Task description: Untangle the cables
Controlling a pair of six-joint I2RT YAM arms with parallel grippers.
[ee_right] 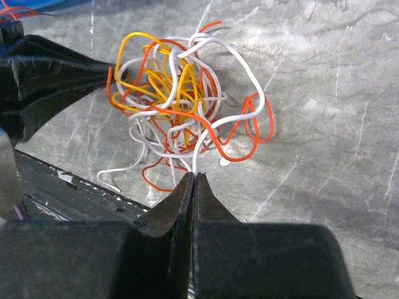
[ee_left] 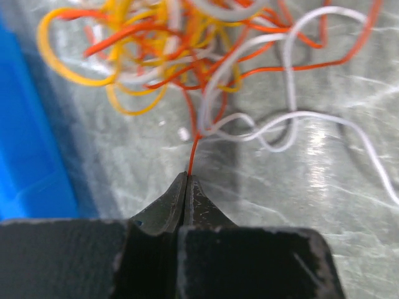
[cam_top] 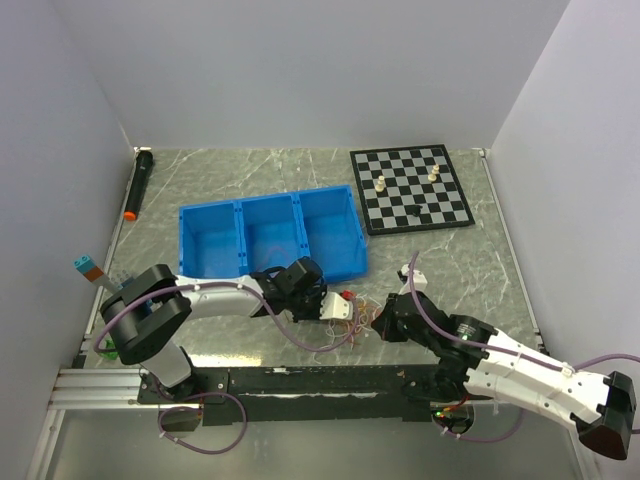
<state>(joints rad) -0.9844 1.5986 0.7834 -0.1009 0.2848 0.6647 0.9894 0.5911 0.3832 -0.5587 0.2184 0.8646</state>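
Two black two-finger end effectors. Left end effector [ee_left: 187, 179] clenched on one thin red-orange strand that runs straight from its tips into the tangle. Right end effector [ee_right: 194, 177] clenched on one white strand at the tangle's near edge.

One tangle of thin red, orange, yellow and white cables [ee_right: 181, 106] lies on the grey marble-pattern tabletop [cam_top: 480, 270], close to its near edge, between the two end effectors. Strand count unreadable.

Just beyond it: one blue plastic three-compartment bin [cam_top: 335, 262]. Far right: one black-and-white chessboard [cam_top: 450, 200] with two pale chess pieces [cam_top: 380, 184] and one dark. Far left: one black cylinder with orange tip [cam_top: 138, 180].
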